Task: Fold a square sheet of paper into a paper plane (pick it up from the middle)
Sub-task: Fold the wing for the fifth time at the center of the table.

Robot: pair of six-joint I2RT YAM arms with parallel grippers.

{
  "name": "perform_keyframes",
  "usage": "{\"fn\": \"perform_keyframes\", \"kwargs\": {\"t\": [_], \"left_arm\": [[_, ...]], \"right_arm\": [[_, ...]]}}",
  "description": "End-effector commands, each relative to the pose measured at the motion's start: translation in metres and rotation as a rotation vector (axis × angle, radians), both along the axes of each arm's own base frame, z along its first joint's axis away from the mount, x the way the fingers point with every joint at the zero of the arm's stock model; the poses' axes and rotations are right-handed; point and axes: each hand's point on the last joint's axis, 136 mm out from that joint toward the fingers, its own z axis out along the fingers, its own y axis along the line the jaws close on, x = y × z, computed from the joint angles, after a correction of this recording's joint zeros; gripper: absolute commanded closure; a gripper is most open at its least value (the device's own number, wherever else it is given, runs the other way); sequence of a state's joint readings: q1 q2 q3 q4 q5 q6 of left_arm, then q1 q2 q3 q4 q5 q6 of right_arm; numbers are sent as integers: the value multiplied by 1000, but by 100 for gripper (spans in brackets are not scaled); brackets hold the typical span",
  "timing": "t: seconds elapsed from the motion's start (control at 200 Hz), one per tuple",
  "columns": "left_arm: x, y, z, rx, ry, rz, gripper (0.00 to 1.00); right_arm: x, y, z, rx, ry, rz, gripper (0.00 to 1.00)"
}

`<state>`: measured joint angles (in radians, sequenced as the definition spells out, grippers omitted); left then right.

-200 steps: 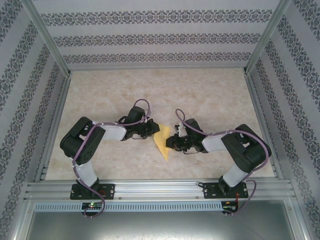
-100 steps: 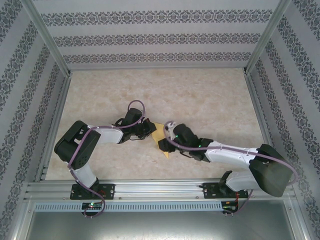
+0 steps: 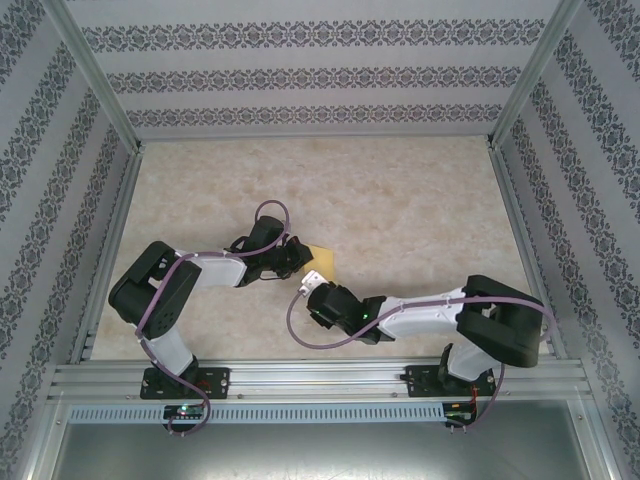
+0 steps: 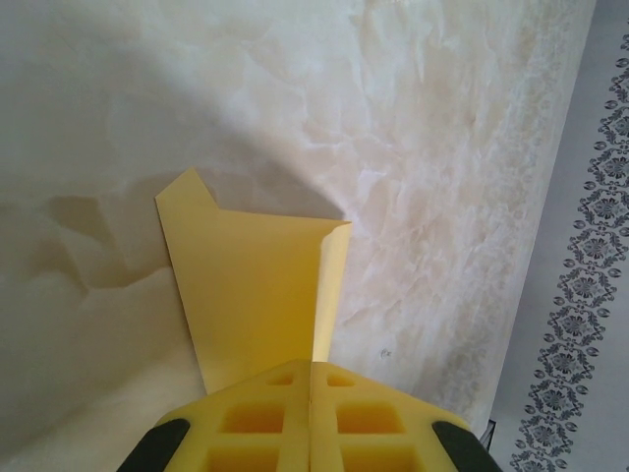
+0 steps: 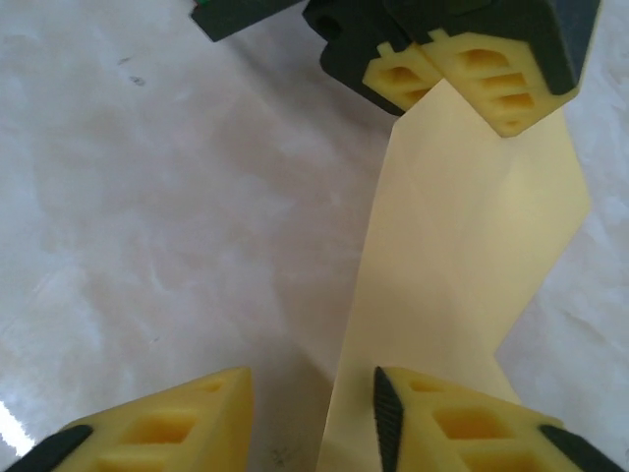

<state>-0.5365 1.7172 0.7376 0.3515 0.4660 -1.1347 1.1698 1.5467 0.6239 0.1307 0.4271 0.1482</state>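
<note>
1. Yellow paper (image 4: 251,285), partly folded, is located near desk (image 3: 420,190) centre.
2. Left fingers (image 4: 256,418) are clenched on its edge; right fingers (image 5: 167,428) are spread, nothing gripped.
3. Dart shape is not yet formed; more folds are needed.

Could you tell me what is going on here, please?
The left gripper is shut on one end of a partly folded yellow paper over the marbled table. The right gripper faces it with jaws open at the paper's other end, gripping nothing.
</note>
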Motion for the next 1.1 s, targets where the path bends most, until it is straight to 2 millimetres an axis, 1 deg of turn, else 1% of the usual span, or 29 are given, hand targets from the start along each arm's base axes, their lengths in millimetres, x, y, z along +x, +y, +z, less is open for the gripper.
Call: {"fn": "perform_keyframes", "kwargs": {"t": [0.0, 0.135, 0.42, 0.53, 0.609, 0.669, 0.719, 0.789, 0.884, 0.954, 1.009, 1.094], "left_arm": [[8, -7, 15, -23, -35, 3, 92], [7, -6, 15, -21, -34, 2, 92], [8, -7, 15, -20, -34, 2, 91], [7, -7, 15, -19, -32, 1, 91], [7, -7, 16, -20, -35, 1, 91], [7, -7, 16, -19, -34, 1, 90], [7, -6, 16, -18, -33, 1, 90], [7, -6, 17, -18, -34, 2, 89], [7, -6, 18, -14, -36, 0, 87], [6, -4, 20, -5, -45, 3, 81], [6, 1, 22, 21, -51, 16, 72], [5, 14, 28, 86, -72, 46, 67]], "right_arm": [[10, -6, 1, -86, -83, -32, 69], [13, -7, 0, -92, -96, -52, 75], [14, -13, 0, -99, -115, -76, 82], [15, -13, 0, -98, -118, -78, 88], [16, -14, -1, -107, -120, -84, 89], [16, -15, -2, -109, -121, -88, 93], [17, -15, -1, -110, -127, -92, 94], [17, -15, 0, -108, -131, -89, 100], [16, -12, 0, -92, -123, -78, 100], [16, -10, 0, -68, -107, -76, 100], [16, -9, 1, -38, -93, -76, 100], [15, -8, 3, 51, -39, -73, 100]]}}
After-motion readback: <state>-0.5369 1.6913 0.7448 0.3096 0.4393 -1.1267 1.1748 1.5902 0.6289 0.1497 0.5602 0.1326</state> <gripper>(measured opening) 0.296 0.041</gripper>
